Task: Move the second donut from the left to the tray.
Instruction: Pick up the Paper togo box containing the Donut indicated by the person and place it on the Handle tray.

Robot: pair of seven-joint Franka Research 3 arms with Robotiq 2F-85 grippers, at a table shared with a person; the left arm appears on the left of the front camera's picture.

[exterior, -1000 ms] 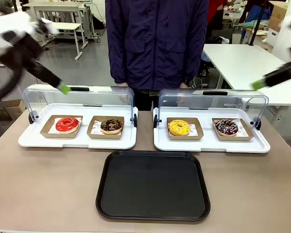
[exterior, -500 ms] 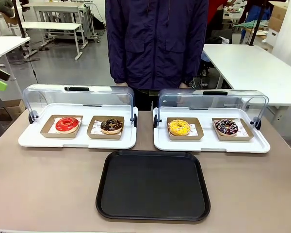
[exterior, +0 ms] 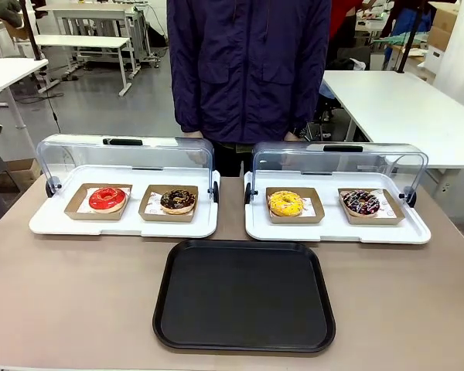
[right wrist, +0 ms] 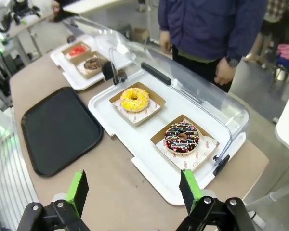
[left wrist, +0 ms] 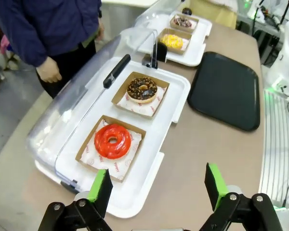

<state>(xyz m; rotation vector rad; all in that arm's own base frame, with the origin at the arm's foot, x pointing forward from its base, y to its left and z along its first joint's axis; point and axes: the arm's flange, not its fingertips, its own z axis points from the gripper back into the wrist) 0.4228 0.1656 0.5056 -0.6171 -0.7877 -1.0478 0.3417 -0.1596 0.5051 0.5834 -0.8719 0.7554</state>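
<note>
Here, the left gripper [left wrist: 159,183] and right gripper [right wrist: 134,185] hang open and empty; the crumb-topped donut [exterior: 177,200] sits boxed on the left white tray [exterior: 124,228], just before a raised clear lid [exterior: 124,157] that a steep reach may strike.

Matt black plastic tray [exterior: 243,297]; glossy chocolate-glazed donut [exterior: 169,200] with dry crumbs — plain brown cardboard holder [exterior: 151,210], clear shiny plastic lid [exterior: 85,158].
</note>
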